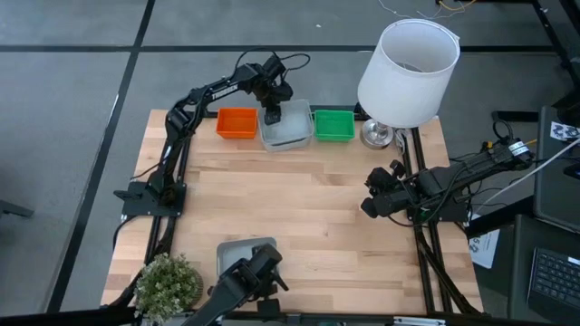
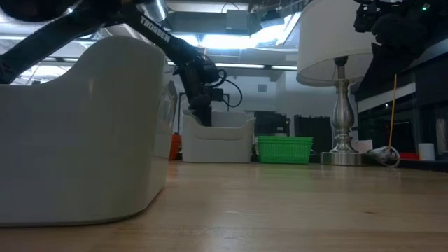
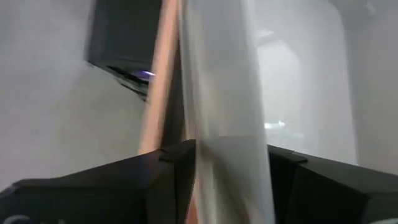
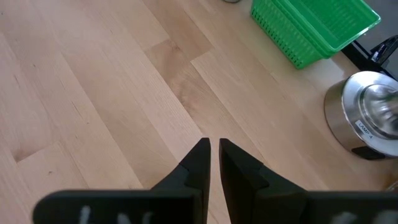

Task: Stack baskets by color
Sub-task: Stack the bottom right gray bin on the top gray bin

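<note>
Three baskets stand in a row at the table's far edge: an orange basket (image 1: pixel 236 123), a pale grey-blue basket (image 1: pixel 288 127) and a green basket (image 1: pixel 333 125). My left gripper (image 1: pixel 272 115) points down at the grey-blue basket's far wall, open, with one finger on each side of that wall. Another grey-blue basket (image 1: pixel 243 253) rests on the table near its front edge and looms large in the low view (image 2: pixel 84 133). My right gripper (image 4: pixel 214 152) hovers over bare wood at the right, shut and holding nothing. My left gripper (image 3: pixel 227 165) straddles the grey-blue basket's far wall (image 3: pixel 224 112) from above, slanting down, one finger inside the basket and one outside. Whether the fingers touch the wall I cannot tell. The basket stands upright on the table.
A big white lampshade (image 1: pixel 408 62) on a metal lamp base (image 4: pixel 367 118) stands at the far right, close to the green basket. A small potted plant (image 1: pixel 168 282) sits at the near left corner. Open wood lies across the table's middle.
</note>
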You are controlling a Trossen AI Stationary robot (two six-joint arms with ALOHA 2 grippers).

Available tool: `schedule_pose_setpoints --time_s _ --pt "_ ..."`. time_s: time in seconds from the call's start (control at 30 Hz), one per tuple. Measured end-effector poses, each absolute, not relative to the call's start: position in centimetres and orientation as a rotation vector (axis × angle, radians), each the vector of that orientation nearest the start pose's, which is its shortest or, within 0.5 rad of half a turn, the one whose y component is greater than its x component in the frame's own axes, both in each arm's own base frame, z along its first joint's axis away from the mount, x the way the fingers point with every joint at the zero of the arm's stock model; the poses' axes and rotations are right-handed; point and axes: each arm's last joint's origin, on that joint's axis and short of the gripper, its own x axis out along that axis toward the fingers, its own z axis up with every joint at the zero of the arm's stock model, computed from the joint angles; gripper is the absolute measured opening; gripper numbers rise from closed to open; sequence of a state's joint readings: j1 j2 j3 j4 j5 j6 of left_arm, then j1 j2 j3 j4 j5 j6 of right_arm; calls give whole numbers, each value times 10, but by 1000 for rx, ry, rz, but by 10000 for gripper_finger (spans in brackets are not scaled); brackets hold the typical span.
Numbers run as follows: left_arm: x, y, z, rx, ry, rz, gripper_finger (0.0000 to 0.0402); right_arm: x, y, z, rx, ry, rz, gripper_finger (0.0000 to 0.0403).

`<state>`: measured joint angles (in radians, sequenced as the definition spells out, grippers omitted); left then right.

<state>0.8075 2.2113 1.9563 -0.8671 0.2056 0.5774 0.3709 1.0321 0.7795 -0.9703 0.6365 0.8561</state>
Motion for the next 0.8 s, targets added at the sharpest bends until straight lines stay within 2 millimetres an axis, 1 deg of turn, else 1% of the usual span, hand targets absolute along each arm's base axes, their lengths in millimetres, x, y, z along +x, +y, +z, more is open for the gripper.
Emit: schedule_pose_setpoints --time_s 0.2,0.33,0.43,0.53,0.63,0.73,0.8 --pt "331 339 261 -11 1024 278 120 163 45 241 180 867 -647 37" --pt "334 335 272 -11 1019 269 120 163 45 241 181 867 -647 37" --pt "336 327 285 -78 1020 286 120 163 45 241 181 867 -647 37" --pt "341 310 292 -166 1055 240 120 163 45 241 181 867 -647 37" --pt "349 286 289 -263 1104 137 117 163 45 241 181 867 -646 37" --pt "364 255 268 -285 1210 39 117 163 45 241 180 867 -646 37" --pt "377 232 248 -235 1279 -23 116 163 45 241 181 867 -647 37"
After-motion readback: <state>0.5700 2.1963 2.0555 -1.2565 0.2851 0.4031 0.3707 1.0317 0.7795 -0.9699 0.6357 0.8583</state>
